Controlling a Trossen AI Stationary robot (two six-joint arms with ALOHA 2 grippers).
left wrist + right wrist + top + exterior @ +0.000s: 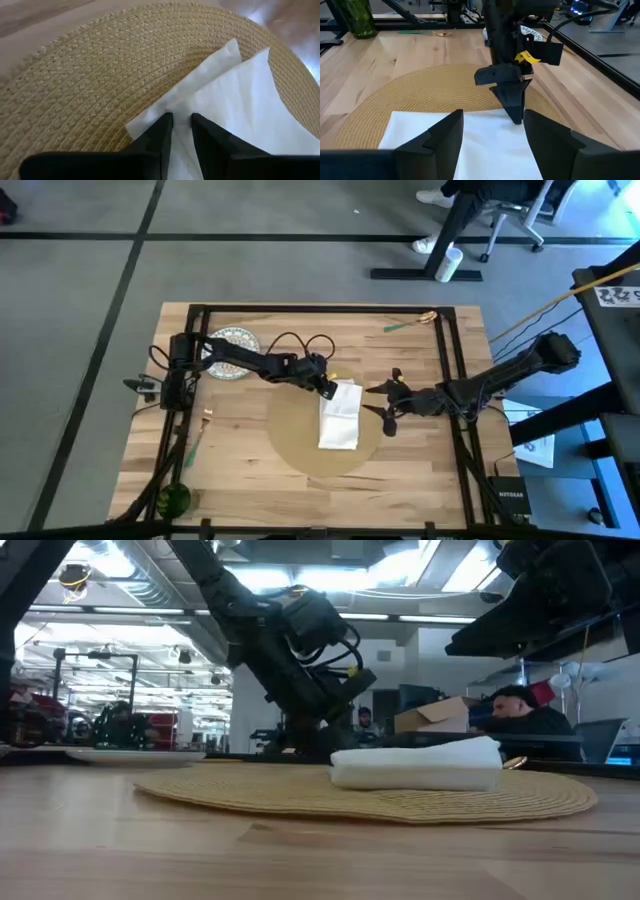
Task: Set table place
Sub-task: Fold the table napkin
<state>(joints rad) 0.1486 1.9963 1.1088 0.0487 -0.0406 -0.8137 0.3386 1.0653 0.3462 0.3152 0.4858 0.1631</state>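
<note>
A round tan placemat lies flat in the middle of the wooden table. A folded white napkin lies on the mat's right half. My left gripper reaches in from the table's left and points down onto the napkin's far left corner, its fingers almost together. My right gripper stands open just to the right of the napkin, above the mat's right edge, holding nothing. In the right wrist view its fingers frame the napkin and the left gripper. My left gripper comes from above, pointing steeply down, with both fingertips set on the napkin's far left corner. A narrow strip of white cloth shows between them; whether a layer is pinched up I cannot tell. The napkin lies flat on the placemat.
A patterned plate sits at the far left beside the left arm's base. A green glass stands at the near left corner. Cutlery lies at the left and at the far right. People sit beyond the table.
</note>
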